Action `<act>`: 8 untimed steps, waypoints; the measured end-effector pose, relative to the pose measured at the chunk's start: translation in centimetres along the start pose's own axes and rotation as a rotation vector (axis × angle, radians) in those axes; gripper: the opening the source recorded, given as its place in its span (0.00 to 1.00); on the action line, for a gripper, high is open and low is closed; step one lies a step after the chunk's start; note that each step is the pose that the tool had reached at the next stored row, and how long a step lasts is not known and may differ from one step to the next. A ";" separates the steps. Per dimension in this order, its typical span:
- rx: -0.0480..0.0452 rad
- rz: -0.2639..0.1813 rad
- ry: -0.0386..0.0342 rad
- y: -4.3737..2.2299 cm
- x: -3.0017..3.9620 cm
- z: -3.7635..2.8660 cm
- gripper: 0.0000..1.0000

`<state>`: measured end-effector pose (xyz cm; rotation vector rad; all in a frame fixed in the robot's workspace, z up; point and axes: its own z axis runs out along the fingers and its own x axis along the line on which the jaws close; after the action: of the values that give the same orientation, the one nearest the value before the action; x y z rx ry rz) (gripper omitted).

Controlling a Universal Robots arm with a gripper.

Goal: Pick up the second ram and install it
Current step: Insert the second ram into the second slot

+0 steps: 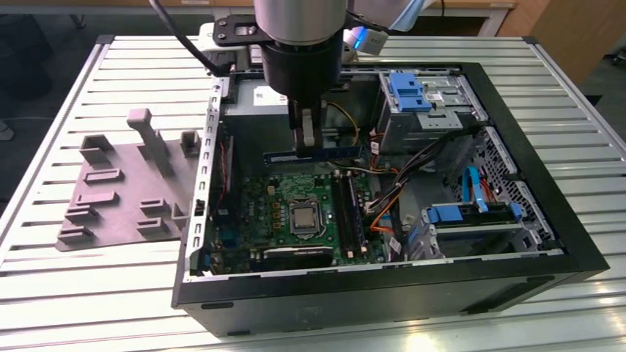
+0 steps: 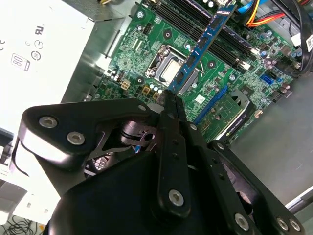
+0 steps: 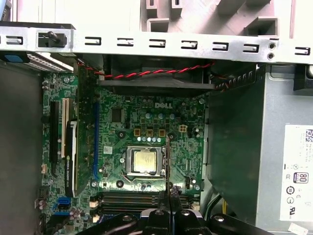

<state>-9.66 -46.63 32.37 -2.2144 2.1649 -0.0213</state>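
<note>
Second ram (image 1: 342,152) — one; seemingly in gripper (image 1: 309,144)

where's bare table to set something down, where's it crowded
Bare table slats: between the grey holder block and the near edge, exterior view's left. Crowded: inside the case, where the gripper holds the second ram.

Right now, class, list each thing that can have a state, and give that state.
Thin blue ram stick: held above the green circuit board, not seated.
Black metal pincer: shut on the ram stick.
Black metal computer case: lying flat, side open.
Square silver processor: uncovered.
</note>
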 end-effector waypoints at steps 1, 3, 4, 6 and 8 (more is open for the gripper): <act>-0.0001 0.000 0.0001 0.00 0.01 -0.01 0.12; -0.0001 0.000 0.0003 0.00 0.05 -0.01 0.12; -0.0001 0.000 0.0004 0.00 0.08 0.00 0.12; -0.0002 0.000 0.0009 -0.01 0.14 0.00 0.12; -0.0001 0.001 0.0020 -0.01 0.18 0.02 0.12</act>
<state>-9.64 -46.80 32.35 -2.2143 2.1671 -0.0234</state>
